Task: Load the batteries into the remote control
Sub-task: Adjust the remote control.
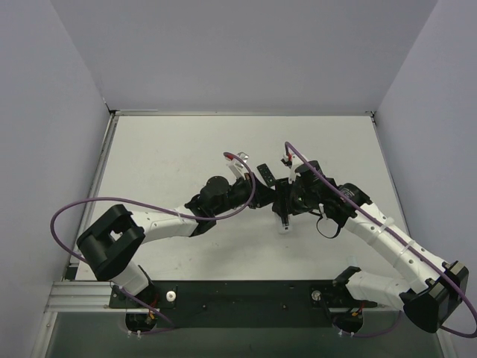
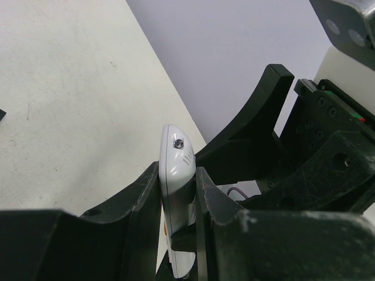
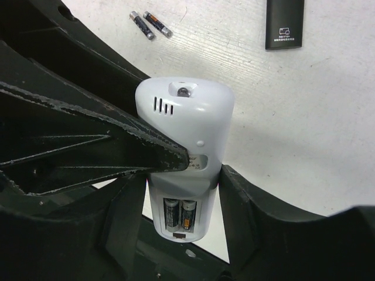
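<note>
- The remote (image 3: pixel 184 129) is held off the counter (image 3: pixel 304 117) at mid-counter, between the two arms, with its plain back facing the right wrist camera.
- Its compartment (image 3: pixel 180 225) is uncovered at the near end. We see two cells (image 3: pixel 171 213) seated in it side by side.
- Two more cells (image 3: pixel 142 25) (image 3: pixel 158 24) lie loose on the counter beyond the remote, close together and nearly parallel.
- The left pincer (image 2: pixel 177 175) is closed on the remote. The left wrist view shows the remote edge-on, with one finger (image 2: pixel 146 199) pressed to each broad face. In the right wrist view one of these fingers crosses the remote's back from the left.
- The right pincer (image 3: pixel 183 175) is spread to about the remote's width and straddles its narrow sides beside the compartment. One finger (image 3: pixel 246 216) meets the remote's edge, while a sliver of counter shows past the other. We cannot tell whether this pincer is gripping.
- A black remote (image 3: pixel 285 23) lies flat on the counter, well apart from the loose cells.
</note>
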